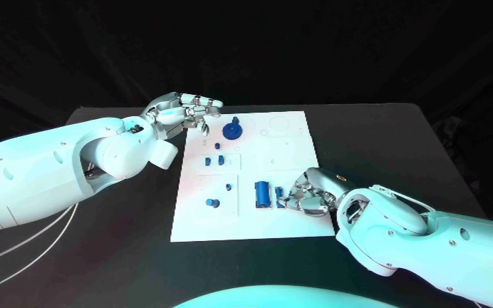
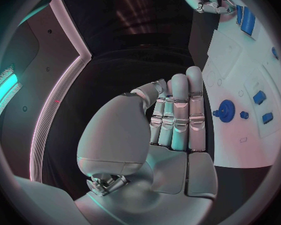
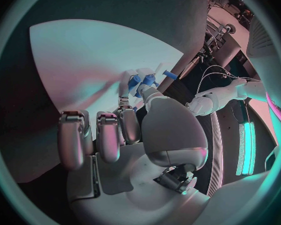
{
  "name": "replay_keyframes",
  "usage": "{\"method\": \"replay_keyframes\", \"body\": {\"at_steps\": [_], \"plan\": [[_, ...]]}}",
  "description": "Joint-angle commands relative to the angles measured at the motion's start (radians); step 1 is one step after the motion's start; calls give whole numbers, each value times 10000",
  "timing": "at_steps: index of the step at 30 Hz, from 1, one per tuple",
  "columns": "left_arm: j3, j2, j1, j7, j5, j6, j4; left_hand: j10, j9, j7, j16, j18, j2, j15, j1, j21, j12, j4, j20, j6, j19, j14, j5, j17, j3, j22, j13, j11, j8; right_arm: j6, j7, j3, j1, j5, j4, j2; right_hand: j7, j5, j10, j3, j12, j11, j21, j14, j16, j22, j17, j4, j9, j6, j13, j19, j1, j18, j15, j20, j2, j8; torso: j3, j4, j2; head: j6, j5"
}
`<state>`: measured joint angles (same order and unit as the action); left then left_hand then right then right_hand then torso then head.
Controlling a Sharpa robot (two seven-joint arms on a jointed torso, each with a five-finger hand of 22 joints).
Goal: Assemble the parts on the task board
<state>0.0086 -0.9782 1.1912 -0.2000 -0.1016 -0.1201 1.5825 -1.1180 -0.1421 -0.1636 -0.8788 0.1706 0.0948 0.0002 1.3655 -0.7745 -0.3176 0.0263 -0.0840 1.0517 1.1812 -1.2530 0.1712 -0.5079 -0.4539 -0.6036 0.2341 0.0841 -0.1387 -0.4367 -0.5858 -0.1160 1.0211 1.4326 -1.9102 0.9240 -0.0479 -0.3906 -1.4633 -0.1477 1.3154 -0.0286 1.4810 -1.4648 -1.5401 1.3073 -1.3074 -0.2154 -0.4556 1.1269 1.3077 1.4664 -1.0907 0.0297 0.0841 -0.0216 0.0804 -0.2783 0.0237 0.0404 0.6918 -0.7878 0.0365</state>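
A hard teal-and-pink wash lands on the task board (image 1: pixel 246 180), bright against the black table (image 1: pixel 370 137); beyond the left hand (image 1: pixel 185 112) the backdrop drops into near darkness. Soft shadows pool under the right hand (image 1: pixel 308 194). Both wrist views bend straight edges at the rim, and the close palms glare.

Left hand (image 1: pixel 188 112) partly closed, fingers bent and together — right hand (image 1: pixel 311 192) curled, fingertips pinched.
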Motion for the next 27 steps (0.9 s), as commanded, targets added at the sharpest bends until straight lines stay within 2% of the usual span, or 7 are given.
{"method": "replay_keyframes", "body": {"at_steps": [1,12,20,24,27], "plan": [[3,2,7,-45,9,198,21,84,10,12,9,136,-56,16,-69,64,-41,30,-32,-85,-5,82,-1,16,43,9,10,-14,-38,24,72,6,-15,505,-112,81,60,124,-58,97,73,-15,-7,-979,-32,2359,-2277,1,-23,-30,1143,875,-31,-116,92,94,41,-73,0,12,-13,-6,8],[3,6,6,-39,9,220,8,84,10,12,9,136,-56,16,-69,64,-41,30,-32,-85,-5,82,-1,16,43,9,10,-14,-38,201,139,5,-88,594,-140,119,84,646,-73,344,103,-36,10,-981,-38,2370,-2285,95,-93,-51,1175,881,-389,-120,110,109,-41,-165,-13,-11,-6,-10,-28],[3,3,6,-21,9,231,13,84,10,12,9,136,-56,16,-69,64,-41,30,-32,-85,-5,82,-1,16,43,9,10,-14,-38,299,102,5,-129,606,174,-52,93,796,-76,386,111,-44,2,-981,-37,2370,-2285,154,-115,-62,1185,880,-555,-119,117,114,-121,-194,-15,-18,0,-22,-25],[3,-6,6,-2,9,236,16,98,12,7,11,135,-59,20,-76,72,-46,29,-34,-98,-9,92,0,20,45,13,9,-9,-37,272,102,5,-147,636,338,-123,96,826,-91,390,146,-47,14,-982,-41,2374,-2289,153,-121,-56,1207,883,-580,-121,118,115,-163,-205,-5,-20,6,-39,-6],[3,-9,6,4,9,238,17,98,12,7,11,135,-59,20,-76,72,-46,29,-34,-98,-9,92,0,20,45,13,9,-9,-37,313,119,5,-151,625,399,-159,96,830,-94,392,153,-47,20,-983,-46,2376,-2296,152,-123,-54,1211,884,-583,-122,118,115,-169,-208,-14,-27,-1,-41,-22]]}}
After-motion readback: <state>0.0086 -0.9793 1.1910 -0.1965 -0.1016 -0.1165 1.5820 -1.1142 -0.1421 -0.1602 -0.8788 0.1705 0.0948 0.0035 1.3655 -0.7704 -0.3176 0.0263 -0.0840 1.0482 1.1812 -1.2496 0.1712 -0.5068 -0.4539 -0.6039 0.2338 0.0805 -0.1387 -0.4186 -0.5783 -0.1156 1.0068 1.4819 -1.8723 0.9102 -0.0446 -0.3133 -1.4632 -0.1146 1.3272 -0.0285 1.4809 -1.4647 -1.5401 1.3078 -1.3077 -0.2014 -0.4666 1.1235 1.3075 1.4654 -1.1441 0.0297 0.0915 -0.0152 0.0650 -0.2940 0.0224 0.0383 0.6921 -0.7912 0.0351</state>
